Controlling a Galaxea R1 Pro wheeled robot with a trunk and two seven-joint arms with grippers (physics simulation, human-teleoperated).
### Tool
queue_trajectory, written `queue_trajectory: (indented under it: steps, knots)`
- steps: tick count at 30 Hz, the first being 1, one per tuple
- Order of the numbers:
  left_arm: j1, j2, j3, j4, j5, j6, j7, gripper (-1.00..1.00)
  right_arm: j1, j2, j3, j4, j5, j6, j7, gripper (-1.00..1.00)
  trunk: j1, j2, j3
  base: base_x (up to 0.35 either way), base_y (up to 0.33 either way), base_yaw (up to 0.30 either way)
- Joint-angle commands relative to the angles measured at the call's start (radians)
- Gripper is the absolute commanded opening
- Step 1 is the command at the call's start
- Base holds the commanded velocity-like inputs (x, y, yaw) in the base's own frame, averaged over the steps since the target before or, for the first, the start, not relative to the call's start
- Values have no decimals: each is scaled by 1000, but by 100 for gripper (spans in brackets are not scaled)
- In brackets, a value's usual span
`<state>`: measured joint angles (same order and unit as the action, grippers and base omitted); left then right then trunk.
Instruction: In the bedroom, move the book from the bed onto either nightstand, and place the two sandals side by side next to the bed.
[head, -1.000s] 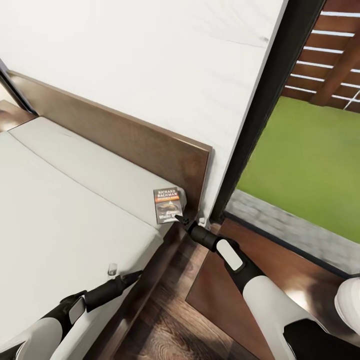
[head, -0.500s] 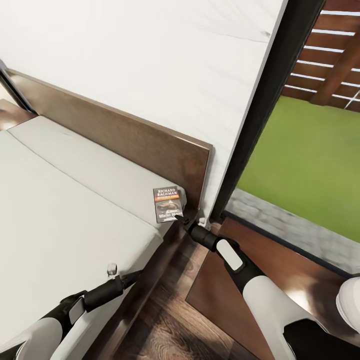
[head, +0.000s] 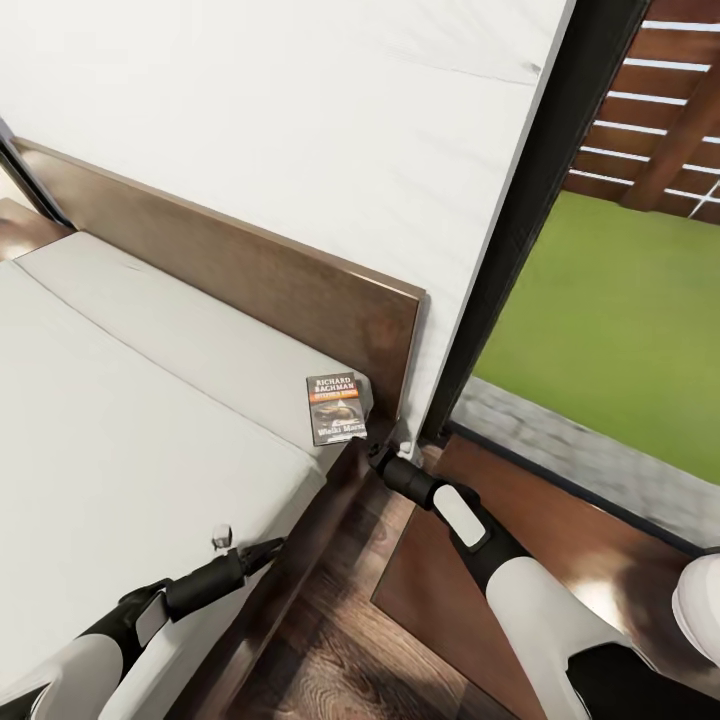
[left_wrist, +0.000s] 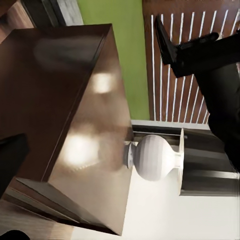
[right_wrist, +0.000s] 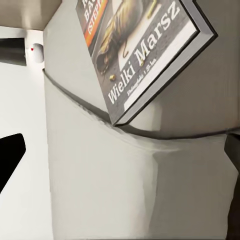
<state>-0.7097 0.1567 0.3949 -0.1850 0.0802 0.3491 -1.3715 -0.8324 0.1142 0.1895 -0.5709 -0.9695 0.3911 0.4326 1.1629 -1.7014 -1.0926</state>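
The book (head: 335, 408) lies flat on the near corner of the bed's pale mattress (head: 130, 420), by the dark headboard (head: 250, 270). My right gripper (head: 372, 452) hovers just off that corner, open, a short way from the book's lower edge. In the right wrist view the book (right_wrist: 145, 55) overhangs the mattress corner, with the right gripper (right_wrist: 125, 160) open below it and holding nothing. My left gripper (head: 262, 550) rests at the bed's side edge, open and empty. The nightstand (head: 560, 540) stands beside the bed under my right arm. The two sandals are out of view.
A white lamp base (head: 700, 600) sits on the nightstand's far corner; the left wrist view also shows the lamp (left_wrist: 152, 157) on the glossy nightstand top (left_wrist: 65, 85). A dark-framed window (head: 530, 230) with grass outside stands behind. Wood floor (head: 330, 640) runs between bed and nightstand.
My right gripper has drawn back a little from the book's corner, down toward the floor gap. The left gripper shifted slightly. The book stays where it was.
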Motion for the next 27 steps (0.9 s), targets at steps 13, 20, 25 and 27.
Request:
queue_trajectory:
  steps: [13,20,25,27]
  knots:
    - [0,-5,-30,-59,69,46,6,100,-1,0,1,17,6,3,1,100,0,0,-1,0,0,0]
    - [-1,-6,-21,-96,110,55,9,100,-1,-1,1,19,6,3,2,100,0,0,-1,0,0,0]
    - [-1,-5,-11,-117,122,60,12,100,-1,-1,1,19,6,3,2,100,-4,7,3,0,0,0]
    - [-1,-6,-3,-118,122,57,13,100,-1,-1,1,19,6,3,2,100,-12,21,9,0,0,0]
